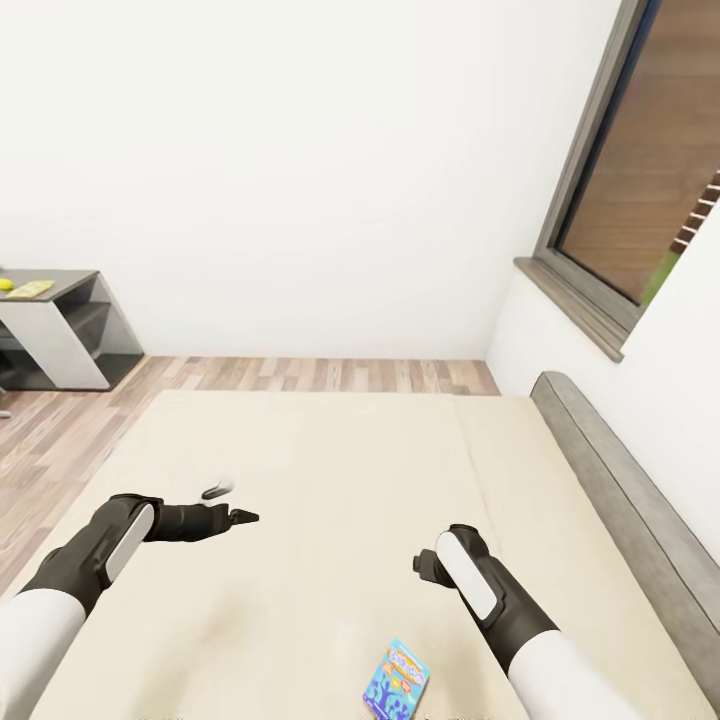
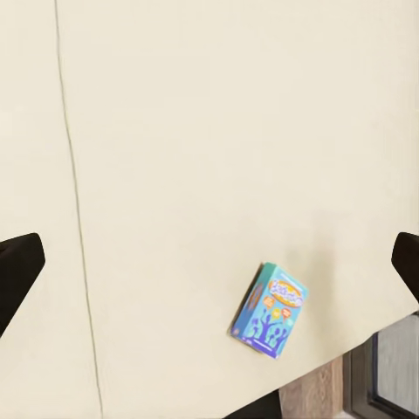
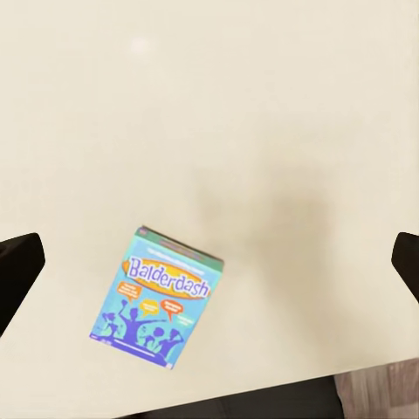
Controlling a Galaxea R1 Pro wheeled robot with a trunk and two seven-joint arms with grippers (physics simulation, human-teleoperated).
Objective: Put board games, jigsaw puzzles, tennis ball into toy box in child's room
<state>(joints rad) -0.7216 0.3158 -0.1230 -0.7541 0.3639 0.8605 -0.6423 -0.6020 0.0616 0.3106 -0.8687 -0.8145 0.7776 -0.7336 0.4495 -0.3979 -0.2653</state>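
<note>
Head view: both dark arms over wide beige mattress of grey-framed bed (image 1: 330,470); small blue "Balderdash" board game box (image 1: 396,679) flat near its closest edge, just beside right gripper (image 1: 428,566), aperture indiscernible. Left gripper (image 1: 228,503) spread. Wrist views: fingertips (image 2: 19,262) wide apart, empty.

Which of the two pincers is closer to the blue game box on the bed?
The right pincer: the blue board game lies just beside that arm, while the left pincer hangs farther off across the bed.
</note>
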